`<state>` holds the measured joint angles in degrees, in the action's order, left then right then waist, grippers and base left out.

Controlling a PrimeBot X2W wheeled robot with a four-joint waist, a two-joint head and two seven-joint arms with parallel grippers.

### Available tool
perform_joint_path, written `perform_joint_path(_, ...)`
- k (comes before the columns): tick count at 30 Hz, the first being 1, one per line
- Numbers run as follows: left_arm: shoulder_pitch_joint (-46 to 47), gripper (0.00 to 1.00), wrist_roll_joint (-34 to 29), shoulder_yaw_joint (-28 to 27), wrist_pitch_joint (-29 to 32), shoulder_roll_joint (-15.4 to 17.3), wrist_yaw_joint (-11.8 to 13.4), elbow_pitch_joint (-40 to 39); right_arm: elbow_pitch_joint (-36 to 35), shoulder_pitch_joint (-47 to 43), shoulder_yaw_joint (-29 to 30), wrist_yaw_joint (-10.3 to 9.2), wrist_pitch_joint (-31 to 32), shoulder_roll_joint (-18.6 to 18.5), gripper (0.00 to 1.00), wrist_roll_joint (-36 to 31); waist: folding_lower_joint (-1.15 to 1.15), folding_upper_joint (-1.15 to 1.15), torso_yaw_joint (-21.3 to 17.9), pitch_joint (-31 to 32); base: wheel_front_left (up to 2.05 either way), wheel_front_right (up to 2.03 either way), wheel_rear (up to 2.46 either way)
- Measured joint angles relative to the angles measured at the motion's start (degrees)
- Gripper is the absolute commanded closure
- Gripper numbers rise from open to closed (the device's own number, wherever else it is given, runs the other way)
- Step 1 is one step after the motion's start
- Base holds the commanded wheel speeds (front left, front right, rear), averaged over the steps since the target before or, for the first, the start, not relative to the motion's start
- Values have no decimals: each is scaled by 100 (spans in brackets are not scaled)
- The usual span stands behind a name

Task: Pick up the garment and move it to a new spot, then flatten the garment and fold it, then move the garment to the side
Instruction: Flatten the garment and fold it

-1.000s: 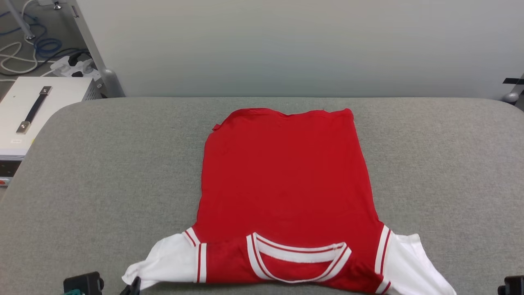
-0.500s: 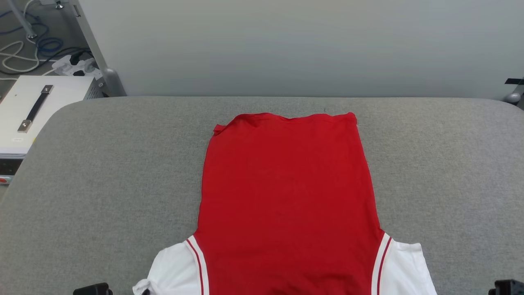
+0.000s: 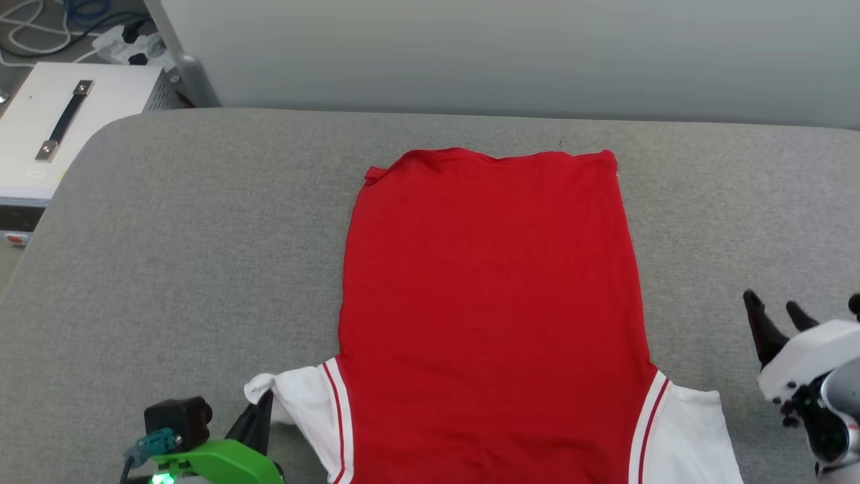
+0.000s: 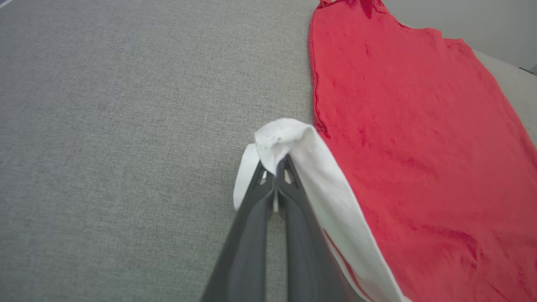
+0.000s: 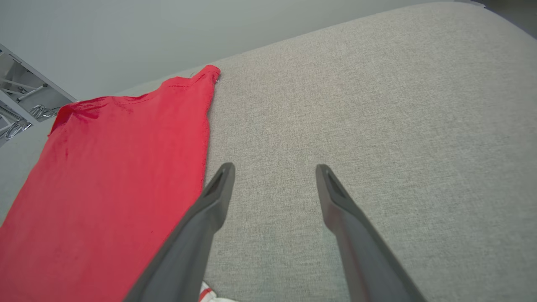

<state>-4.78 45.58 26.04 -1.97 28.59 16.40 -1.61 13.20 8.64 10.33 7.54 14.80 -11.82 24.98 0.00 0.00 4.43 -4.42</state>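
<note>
Your left end effector (image 4: 277, 167) grips the garment (image 3: 490, 282) by its sleeve (image 4: 302, 142); right end effector (image 5: 275, 170) gapes wide over open table (image 3: 168, 235).

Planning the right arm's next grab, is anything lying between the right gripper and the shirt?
Nothing visible does: just bare grey padded surface lies between the open right gripper and the garment's red edge.

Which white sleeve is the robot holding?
The left sleeve: the left gripper pinches its bunched tip. The right sleeve lies free, the right gripper open, clear of it.
</note>
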Motion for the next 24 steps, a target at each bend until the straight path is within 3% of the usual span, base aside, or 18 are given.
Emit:
perform_joint_path(5,294,100,-226,132,0,-18,56,-312,746,1079,-176,0,194,-378,0,144,0,0,202,-231,0,0,0)
perform_joint_path(13,727,100,-565,370,86,-153,157,-826,1964,2813,-671,0,1261,-1004,0,402,1,0,599,-677,0,0,0)
perform_joint_path(24,1255,100,-840,612,76,-367,146,-1039,2856,4582,-1291,0,2499,-1328,0,382,1,0,1111,-1441,0,0,0)
